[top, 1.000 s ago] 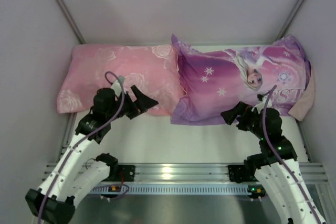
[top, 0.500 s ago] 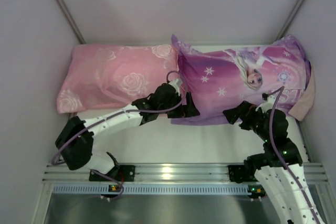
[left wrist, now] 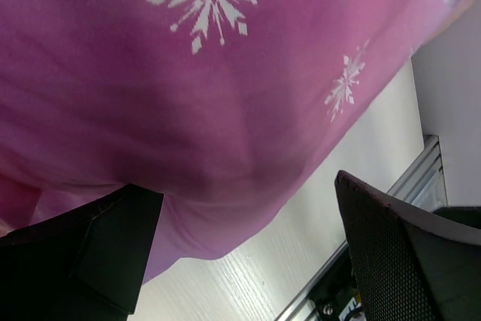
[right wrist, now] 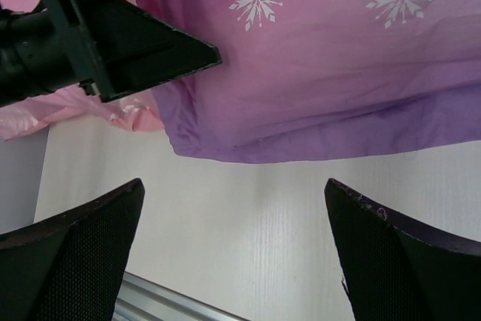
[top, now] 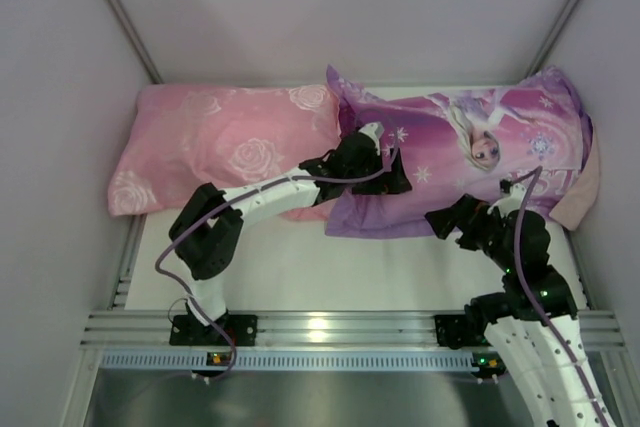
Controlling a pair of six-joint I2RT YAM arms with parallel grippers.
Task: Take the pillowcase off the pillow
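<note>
Pillowcase [top: 470, 152]: laid along the back right of the bench [top: 330, 267], still stuffed full. Its left end is lapped against the rose-patterned pillow [top: 220, 147]. None of it is seen to be drawn off yet.
Pillow: enclosed in the case and hidden, so only its plump bulk is suggested by the swell of the fabric.
Left arm [top: 260, 197]: stretched out over the rose-patterned pillow so that the left jaws are carried to the near-left part of the case. This is judged to be a reach for loose fabric at that end.
Left jaws: spread wide, with nothing pinched. In the left wrist view the gap is filled by snowflake fabric sagging over the near edge. Whether the cloth is touched cannot be told.
Right arm [top: 520, 267]: bent, but reaching forward to just in front of the case. It is judged to be parked ready to hold or pull the other end.
Right jaws: spread over bare bench, just in front of the case's near hem and apart from it.
Pale flap [top: 588, 185]: seen at the far right end of the case. Whether it is turned-out lining or the pillow itself cannot be made out.
Opening: not shown in any view, so which end is open can only be guessed.
Cut off: in both wrist views part of the case falls outside the picture.
</note>
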